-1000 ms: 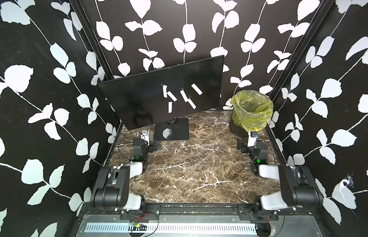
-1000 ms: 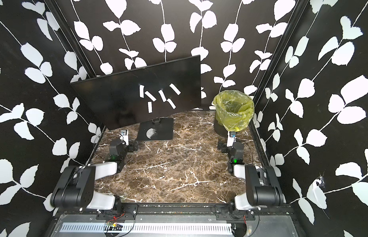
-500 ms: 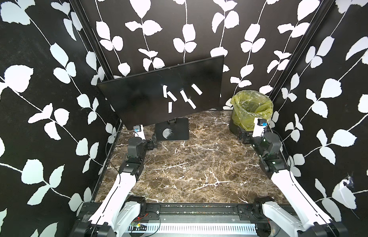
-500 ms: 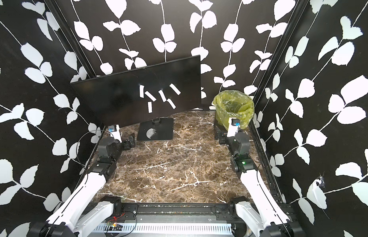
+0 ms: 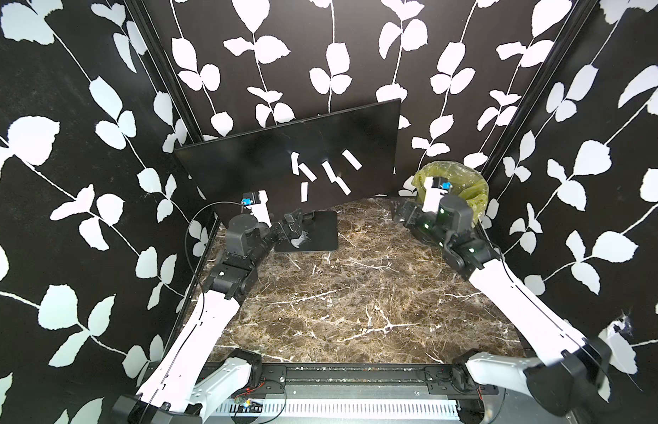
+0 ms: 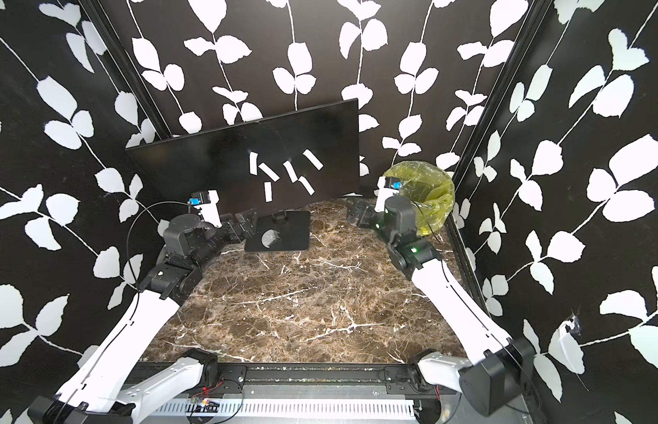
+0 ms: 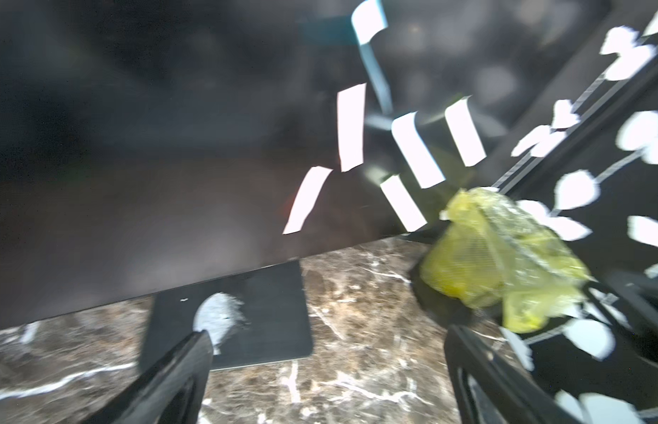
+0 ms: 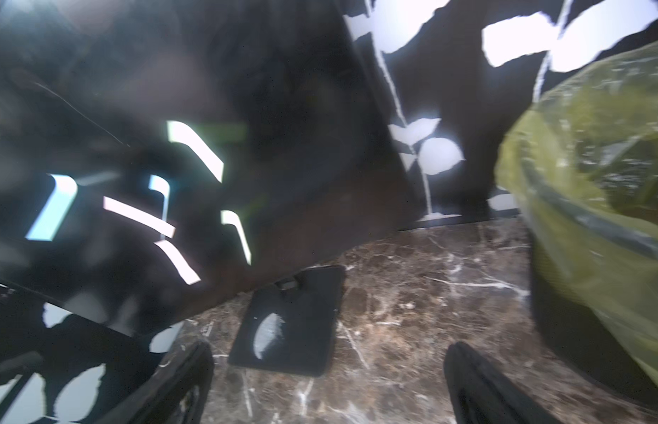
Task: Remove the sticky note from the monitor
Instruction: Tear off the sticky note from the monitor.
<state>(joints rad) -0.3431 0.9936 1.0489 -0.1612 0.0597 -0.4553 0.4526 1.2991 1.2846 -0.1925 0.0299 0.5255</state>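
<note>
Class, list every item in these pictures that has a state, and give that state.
monitor: upright on its base, screen dark.
sticky notes: six, all stuck to the screen.
bin: upright, lined with a yellow bag, top open.
left gripper: open, empty.
right gripper: open, empty.

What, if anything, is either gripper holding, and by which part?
Nothing. The left gripper and right gripper both stand open and empty; the white sticky notes sit on the monitor.

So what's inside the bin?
Only its crumpled yellow bag shows inside the bin; nothing else can be made out. The right arm covers the near side, so the bottom is hidden.
</note>
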